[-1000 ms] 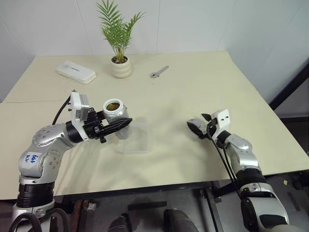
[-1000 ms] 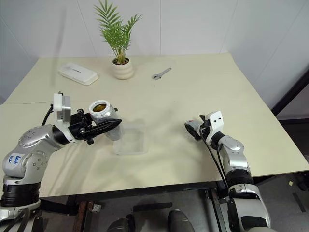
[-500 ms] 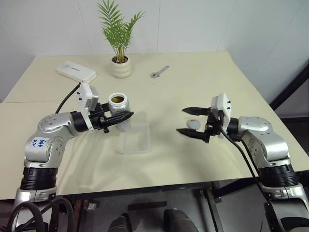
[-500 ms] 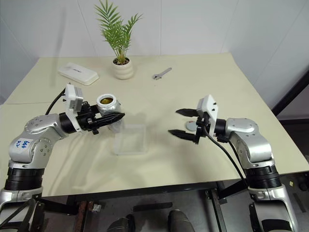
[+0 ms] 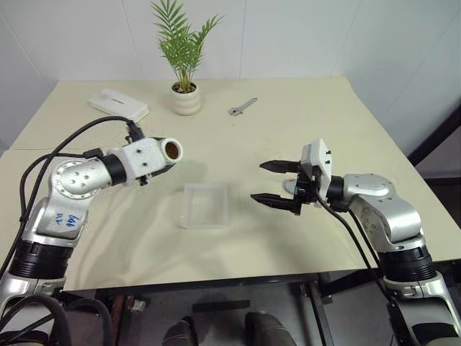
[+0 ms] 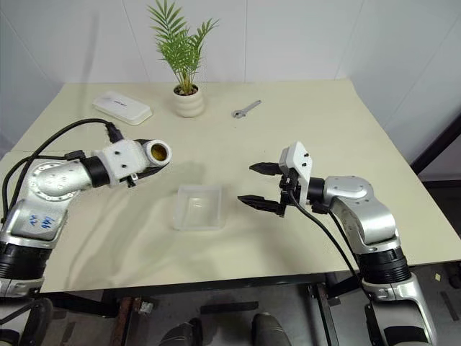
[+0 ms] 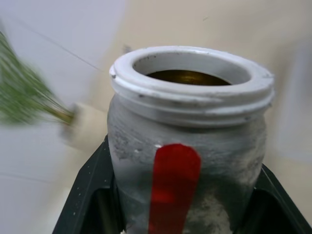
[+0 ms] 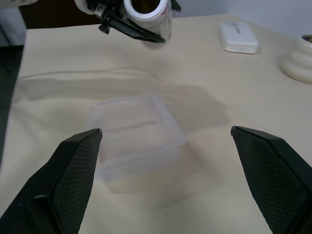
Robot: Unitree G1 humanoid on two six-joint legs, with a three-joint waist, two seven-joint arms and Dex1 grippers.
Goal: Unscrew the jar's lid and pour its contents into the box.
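Jaws of the left gripper (image 7: 187,204) are clamping the small silvery-white jar with a red label (image 5: 164,151), lidless and lying roughly level above the cream table (image 5: 302,130), mouth toward the shallow clear plastic box (image 5: 205,205) but short of it. Pouring is the step in hand; next it likely needs carrying over the box and tipping down. Jaws of the right gripper (image 5: 271,182) are standing wide apart, gripping nothing, just beside the box.
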